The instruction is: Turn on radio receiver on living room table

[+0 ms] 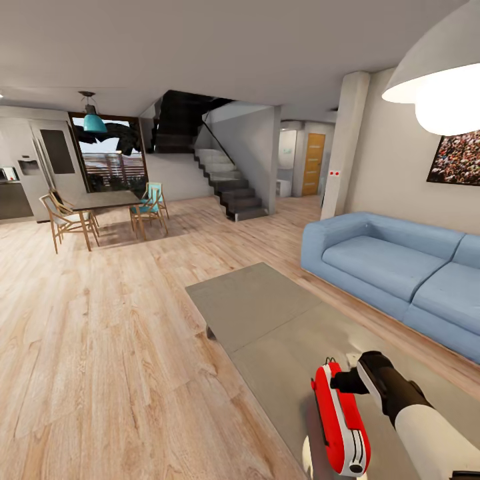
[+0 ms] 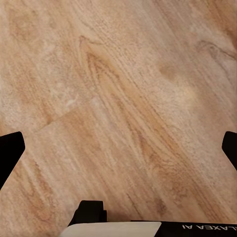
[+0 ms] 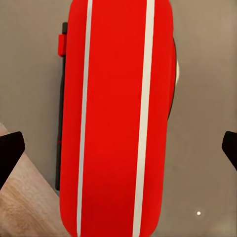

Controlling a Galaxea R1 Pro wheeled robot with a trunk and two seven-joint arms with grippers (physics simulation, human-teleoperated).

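Radio receiver [image 1: 341, 423]: sitting at the lower right of the head view, on the near end of the grey worktop [image 1: 267, 313], close to its edge by the wood floor [image 1: 100, 347].
Handling: looking rigid, smooth and probably light; a sideways push is likely tipping or sliding it, so any press should be short and square on the control, not a grab of the thin antenna.
Right arm: reaching in from the lower right, wrist bent toward the radio's red casing.
Right pincer [image 1: 347, 380]: held above the radio; in the right wrist view its dark fingertips [image 3: 10, 153] are standing wide apart, gripping nothing.
Left pincer [image 2: 118, 148]: spread open, holding nothing, over bare floor.
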